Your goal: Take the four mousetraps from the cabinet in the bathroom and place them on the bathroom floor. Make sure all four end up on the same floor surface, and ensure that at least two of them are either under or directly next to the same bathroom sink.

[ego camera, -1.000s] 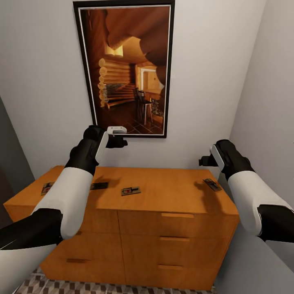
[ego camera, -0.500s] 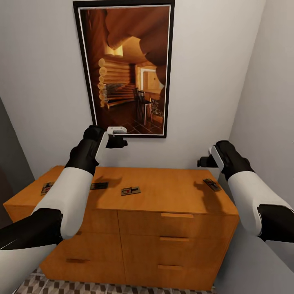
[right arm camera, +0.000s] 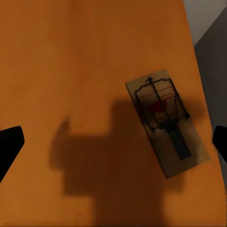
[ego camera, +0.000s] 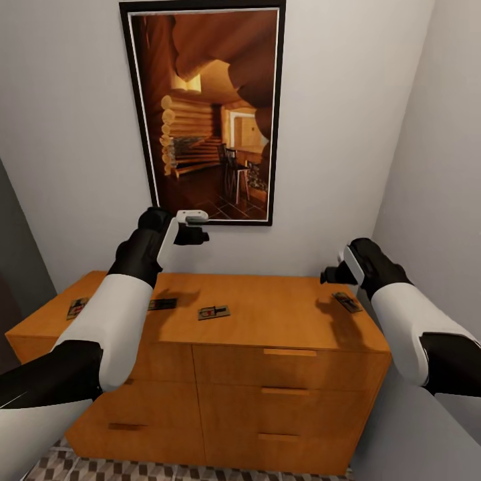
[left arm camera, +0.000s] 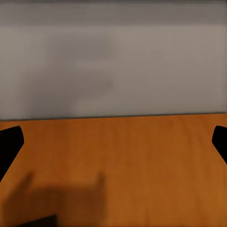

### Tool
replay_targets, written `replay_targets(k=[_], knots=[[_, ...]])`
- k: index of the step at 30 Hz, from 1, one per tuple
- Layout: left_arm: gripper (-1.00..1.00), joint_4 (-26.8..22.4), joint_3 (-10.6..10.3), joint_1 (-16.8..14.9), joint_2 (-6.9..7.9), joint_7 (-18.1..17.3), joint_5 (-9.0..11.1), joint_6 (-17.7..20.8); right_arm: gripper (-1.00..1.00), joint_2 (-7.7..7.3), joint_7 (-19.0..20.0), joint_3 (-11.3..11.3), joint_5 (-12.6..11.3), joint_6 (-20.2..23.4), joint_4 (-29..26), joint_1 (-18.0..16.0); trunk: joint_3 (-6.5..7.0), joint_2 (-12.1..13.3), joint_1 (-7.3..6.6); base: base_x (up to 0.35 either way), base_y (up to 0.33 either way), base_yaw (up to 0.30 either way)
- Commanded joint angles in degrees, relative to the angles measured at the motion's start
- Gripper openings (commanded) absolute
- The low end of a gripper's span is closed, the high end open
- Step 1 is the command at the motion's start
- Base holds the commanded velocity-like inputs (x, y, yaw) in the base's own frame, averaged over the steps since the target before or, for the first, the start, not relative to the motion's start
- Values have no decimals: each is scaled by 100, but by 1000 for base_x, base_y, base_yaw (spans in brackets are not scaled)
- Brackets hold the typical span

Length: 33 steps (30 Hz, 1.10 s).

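Four mousetraps [ego camera: 214,312] lie flat on the cabinet [ego camera: 267,321] top surface. Right gripper [ego camera: 332,274] hovers spread over the rightmost trap [right arm camera: 167,128]. Left gripper [ego camera: 198,235], apparently spread too, hovers empty.

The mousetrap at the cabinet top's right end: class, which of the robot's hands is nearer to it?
Right. The right hand hovers just above that mousetrap; the left hand hangs far across the cabinet.

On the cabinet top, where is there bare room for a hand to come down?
Cabinet top: the wide stretch between the middle mousetrap and the right-edge mousetrap is bare. The left end is crowded: two more mousetraps lie there.
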Motion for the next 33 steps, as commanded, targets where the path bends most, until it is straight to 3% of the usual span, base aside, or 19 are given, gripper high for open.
replay_targets(k=[1,8,18,33], knots=[[100,8,3,-4,-3,4,-14,23,100,2,-22,-17,-11,20,39,-4,-7,-4,0,0,0,0],[100,44,1,-4,-3,7,-10,23,100,-81,17,-29,2,20,164,-4,-7,-4,0,0,0,0],[100,57,2,-4,-3,7,-12,17,100,-346,225,-40,-5,20,186,-4,-7,-4,0,54,-77,0],[100,59,4,-4,-3,8,-3,14,100,-402,356,-35,3,20,177,-4,-7,-4,0,43,-66,0]])
